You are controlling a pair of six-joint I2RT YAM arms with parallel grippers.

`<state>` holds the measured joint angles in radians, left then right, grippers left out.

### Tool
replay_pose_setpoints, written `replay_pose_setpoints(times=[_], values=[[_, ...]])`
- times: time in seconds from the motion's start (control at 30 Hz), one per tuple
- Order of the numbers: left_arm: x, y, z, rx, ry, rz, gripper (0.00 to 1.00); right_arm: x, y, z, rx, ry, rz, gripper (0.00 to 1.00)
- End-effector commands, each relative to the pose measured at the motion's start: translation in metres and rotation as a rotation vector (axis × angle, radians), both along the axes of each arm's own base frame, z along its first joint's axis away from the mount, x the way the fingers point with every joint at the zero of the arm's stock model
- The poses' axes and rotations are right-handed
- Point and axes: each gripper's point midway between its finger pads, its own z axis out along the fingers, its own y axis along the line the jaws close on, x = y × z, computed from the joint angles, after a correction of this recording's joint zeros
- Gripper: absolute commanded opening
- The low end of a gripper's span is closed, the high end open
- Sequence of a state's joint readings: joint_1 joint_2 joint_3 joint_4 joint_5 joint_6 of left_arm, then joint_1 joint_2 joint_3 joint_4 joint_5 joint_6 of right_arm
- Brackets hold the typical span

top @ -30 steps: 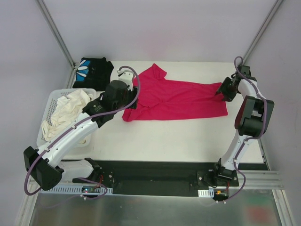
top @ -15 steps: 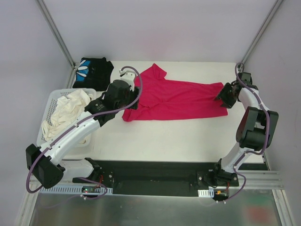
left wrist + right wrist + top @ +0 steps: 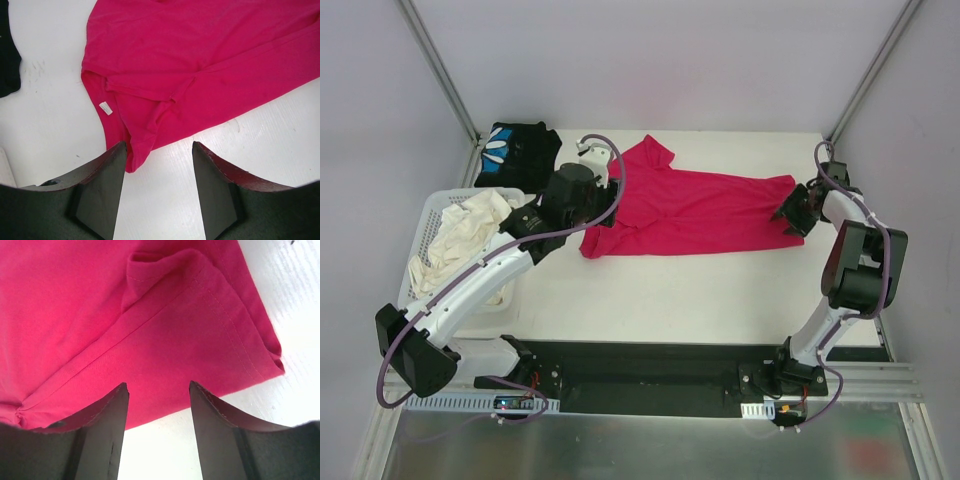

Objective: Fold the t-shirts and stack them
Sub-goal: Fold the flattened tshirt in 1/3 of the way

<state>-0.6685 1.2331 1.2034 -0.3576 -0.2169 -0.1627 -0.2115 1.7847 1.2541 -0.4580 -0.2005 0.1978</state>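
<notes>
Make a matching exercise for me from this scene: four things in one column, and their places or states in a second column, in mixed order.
Things
1. pink t-shirt
2. black t-shirt
3. cream clothes
4. right gripper

Places or states
A. inside the white basket
B. open, over the hem at the right end of the pink t-shirt
C. at the far left corner of the table
D. spread across the middle of the table

Pairs: 1-D, 2-C, 3-A, 4-B
</notes>
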Motion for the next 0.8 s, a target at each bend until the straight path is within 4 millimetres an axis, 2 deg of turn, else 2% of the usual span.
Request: replay_pose_setpoints(times=[0.0,0.1,0.2,0.43,0.77], values=[[0.000,0.000,0.023,-0.007,-0.058,-0.013,0.54,0.012,0.007,-0.006,0.046,-0.017,-0.003,0.55],[0.000,0.003,0.028,0.000,-0.072,-0.005,0.54,0.021,0.004,-0.003,0.044,-0.034,-0.013,0.55],[0.001,0.005,0.028,0.006,-0.076,0.005,0.54,0.025,0.006,-0.010,0.062,-0.021,-0.006,0.55],[0.004,0.004,0.024,0.013,-0.066,0.014,0.54,0.023,0.006,-0.023,0.075,0.002,-0.019,0.55],[0.010,0.008,0.036,0.031,-0.100,0.037,0.54,0.027,-0.006,-0.029,0.078,0.008,-0.058,0.54]])
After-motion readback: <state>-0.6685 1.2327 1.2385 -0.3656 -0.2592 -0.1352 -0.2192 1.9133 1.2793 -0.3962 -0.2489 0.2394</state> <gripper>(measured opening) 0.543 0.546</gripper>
